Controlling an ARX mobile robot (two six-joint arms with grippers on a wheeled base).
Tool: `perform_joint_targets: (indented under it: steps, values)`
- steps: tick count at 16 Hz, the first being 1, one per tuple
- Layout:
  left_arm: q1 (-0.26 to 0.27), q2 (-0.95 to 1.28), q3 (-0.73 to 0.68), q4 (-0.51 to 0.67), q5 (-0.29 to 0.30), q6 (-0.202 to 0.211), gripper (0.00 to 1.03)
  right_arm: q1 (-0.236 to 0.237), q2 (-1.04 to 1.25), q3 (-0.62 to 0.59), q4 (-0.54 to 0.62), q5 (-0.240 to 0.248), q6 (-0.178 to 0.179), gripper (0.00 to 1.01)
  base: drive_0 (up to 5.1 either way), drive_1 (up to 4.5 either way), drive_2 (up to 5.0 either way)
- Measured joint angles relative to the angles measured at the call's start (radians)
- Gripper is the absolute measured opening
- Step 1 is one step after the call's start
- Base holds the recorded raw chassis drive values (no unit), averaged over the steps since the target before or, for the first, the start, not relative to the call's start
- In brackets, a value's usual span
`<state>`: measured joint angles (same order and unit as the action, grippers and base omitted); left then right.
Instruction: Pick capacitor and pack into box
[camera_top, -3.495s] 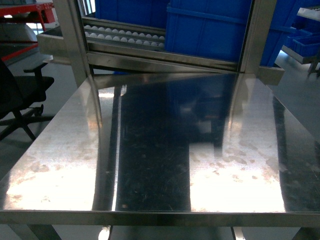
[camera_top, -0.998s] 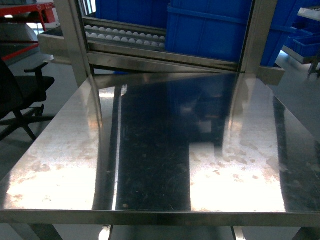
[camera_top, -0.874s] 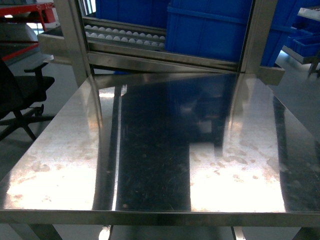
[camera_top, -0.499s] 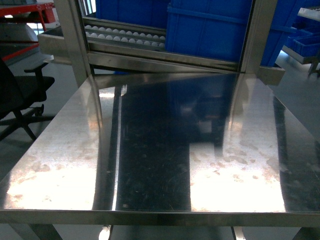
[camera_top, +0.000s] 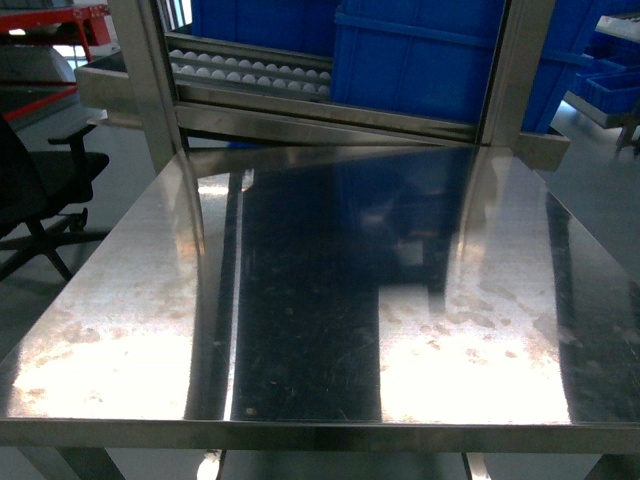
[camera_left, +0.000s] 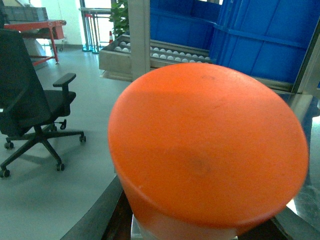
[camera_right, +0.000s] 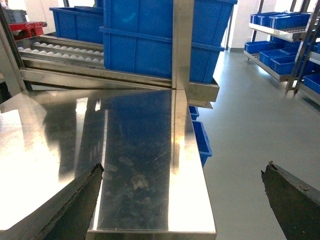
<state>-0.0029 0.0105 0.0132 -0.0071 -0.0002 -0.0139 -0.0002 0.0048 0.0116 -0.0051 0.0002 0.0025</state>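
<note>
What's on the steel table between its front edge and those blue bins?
Nothing: in the head view the table is bare steel up to the blue bins.

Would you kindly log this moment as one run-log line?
left wrist: orange round object fills view | right gripper: open, empty | box: unseen

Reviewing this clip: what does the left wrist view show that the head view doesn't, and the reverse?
Only the left wrist view shows a large round orange object filling the frame; what it is, or whether the left pincer holds it, is unclear. Only the head view shows the whole shiny stainless steel tabletop, with nothing standing on it. Both share the black office chair, the large blue plastic bins and the white roller track. No pink box appears.
</note>
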Motion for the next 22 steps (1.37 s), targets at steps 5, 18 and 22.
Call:
perform_joint_targets:
  steps: [5,18,22]
  values:
    - [0.000,0.000,0.000,0.002,0.000,0.000,0.44,0.000,0.000,0.000,0.002,0.000,0.000,0.98,0.0,0.00,0.0]
    - [0.000,0.000,0.000,0.001,0.000,0.004,0.44,0.000,0.000,0.000,0.000,0.000,0.000,0.98,0.0,0.00,0.0]
    - [0.000,0.000,0.000,0.000,0.000,0.005,0.44,0.000,0.000,0.000,0.000,-0.001,0.000,0.98,0.0,0.00,0.0]
